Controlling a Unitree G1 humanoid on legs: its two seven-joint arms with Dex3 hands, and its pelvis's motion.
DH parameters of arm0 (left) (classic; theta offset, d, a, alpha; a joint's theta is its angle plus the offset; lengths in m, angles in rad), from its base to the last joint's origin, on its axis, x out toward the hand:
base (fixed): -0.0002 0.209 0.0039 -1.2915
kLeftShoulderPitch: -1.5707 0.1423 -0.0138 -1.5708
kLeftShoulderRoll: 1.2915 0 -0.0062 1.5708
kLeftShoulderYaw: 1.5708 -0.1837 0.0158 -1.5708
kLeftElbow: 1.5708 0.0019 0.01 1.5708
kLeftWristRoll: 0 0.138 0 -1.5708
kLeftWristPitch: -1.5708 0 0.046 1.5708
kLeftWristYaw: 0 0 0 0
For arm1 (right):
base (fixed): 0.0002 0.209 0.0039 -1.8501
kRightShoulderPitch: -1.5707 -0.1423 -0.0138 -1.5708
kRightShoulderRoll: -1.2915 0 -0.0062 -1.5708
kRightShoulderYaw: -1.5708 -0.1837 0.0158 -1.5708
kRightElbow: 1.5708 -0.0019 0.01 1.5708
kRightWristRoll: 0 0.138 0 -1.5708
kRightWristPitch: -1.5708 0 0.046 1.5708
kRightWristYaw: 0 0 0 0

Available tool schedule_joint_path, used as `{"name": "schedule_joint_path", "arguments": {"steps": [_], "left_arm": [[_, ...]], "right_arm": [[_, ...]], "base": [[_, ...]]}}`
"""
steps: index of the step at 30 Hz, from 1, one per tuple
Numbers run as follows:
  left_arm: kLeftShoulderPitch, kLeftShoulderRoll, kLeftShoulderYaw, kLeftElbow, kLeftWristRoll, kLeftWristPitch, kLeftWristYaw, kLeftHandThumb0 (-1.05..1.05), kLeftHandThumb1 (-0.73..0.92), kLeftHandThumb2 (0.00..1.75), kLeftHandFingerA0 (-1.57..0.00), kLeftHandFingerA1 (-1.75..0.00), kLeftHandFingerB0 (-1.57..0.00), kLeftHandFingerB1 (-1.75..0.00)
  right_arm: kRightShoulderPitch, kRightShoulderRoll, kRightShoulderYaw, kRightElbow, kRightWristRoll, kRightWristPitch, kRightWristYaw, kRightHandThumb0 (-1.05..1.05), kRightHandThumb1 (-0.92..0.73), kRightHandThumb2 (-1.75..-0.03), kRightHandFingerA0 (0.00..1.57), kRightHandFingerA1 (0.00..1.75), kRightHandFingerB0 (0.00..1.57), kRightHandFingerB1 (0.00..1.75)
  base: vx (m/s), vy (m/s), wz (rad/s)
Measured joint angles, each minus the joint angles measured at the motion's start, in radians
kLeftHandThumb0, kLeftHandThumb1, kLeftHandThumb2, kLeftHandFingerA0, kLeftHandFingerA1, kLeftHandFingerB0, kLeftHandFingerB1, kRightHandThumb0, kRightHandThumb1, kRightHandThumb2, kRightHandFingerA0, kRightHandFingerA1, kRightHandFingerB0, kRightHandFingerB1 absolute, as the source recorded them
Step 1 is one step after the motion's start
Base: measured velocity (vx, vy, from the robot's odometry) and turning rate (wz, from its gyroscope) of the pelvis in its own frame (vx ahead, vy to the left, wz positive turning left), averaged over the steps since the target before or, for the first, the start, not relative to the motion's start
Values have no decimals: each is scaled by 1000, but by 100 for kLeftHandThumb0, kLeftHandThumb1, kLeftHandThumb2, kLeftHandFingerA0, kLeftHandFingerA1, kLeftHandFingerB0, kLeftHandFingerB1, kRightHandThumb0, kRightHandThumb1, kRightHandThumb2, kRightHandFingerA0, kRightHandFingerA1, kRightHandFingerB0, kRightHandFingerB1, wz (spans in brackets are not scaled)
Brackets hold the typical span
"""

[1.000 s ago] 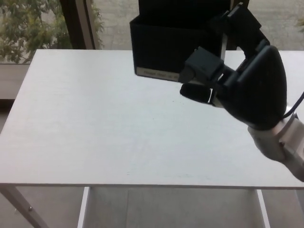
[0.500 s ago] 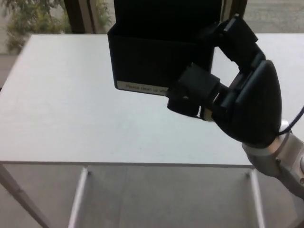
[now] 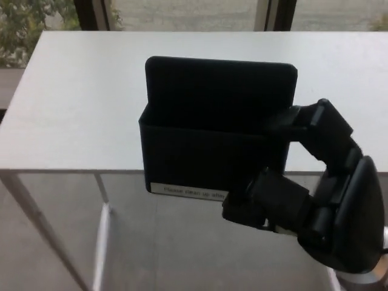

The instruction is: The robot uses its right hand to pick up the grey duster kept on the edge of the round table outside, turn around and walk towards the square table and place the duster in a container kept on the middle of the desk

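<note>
**Right hand at the container, duster hard to make out**

Nearest the camera, at lower right, the right hand (image 3: 315,206) hangs in front of the black container (image 3: 212,121), its thick fingers (image 3: 273,200) curled inward toward the palm. Something small and pale shows between the fingers, possibly the grey duster, but the dark hand hides most of it, so whether the hand has hold of the duster cannot be told for sure. The left hand is not in view.

Just behind the hand, the container is held up clear of the white tabletop (image 3: 73,103), open at the top, with a tall back wall and a lower front wall bearing a pale label strip (image 3: 188,191) along its bottom edge. The upper finger sits close against the container's right front corner.

Beyond the tabletop's far edge are dark window frames (image 3: 91,12) and greenery outside.

The risk as I judge it: the hand grips the container's front wall, with its upper finger in the opening. Letting go here would drop the container.
</note>
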Motion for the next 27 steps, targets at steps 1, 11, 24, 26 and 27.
{"name": "schedule_joint_path", "arguments": {"steps": [1,11,24,26,27], "left_arm": [[0,9,2,-5,0,0,3,1,66,86,-97,-104,-89,-84],[-11,18,4,-7,-1,0,16,7,61,97,-99,-104,-90,-87],[-15,2,-5,-3,3,-5,21,8,63,97,-96,-102,-88,-85],[-15,2,-4,-4,3,-5,23,8,64,96,-97,-103,-88,-85],[-16,2,-4,-5,3,-5,24,8,64,96,-97,-103,-88,-85]], "right_arm": [[-1,6,0,-7,-1,-5,1,-33,-68,-75,91,167,72,131],[3,42,4,-7,-4,-46,32,-33,-76,-68,89,171,71,134],[3,61,-4,15,-9,-75,50,-31,-71,-70,88,169,66,132],[3,65,-4,20,-11,-77,51,-29,-70,-74,88,171,65,138],[3,66,-4,21,-12,-77,51,-29,-70,-74,88,171,65,138]], "base": [[-224,306,9],[-208,37,26],[-191,-71,54],[-141,56,78],[-137,104,83]]}}
